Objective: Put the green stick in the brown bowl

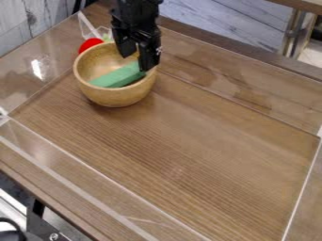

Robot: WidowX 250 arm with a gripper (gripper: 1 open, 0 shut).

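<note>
While the gripper point(138, 55) hangs spread (empty), green stick point(120, 76) lies below.

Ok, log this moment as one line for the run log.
stick: in bowl | pincer: open, above bowl's far rim | holding: nothing

One black robot arm, entering from the table's far edge, wrist vertical. Gripper point(138, 49) pointing straight down near the far-left corner of the table, dark fingers point(150, 56) spread wide apart. Nothing held between the jaws.
</note>
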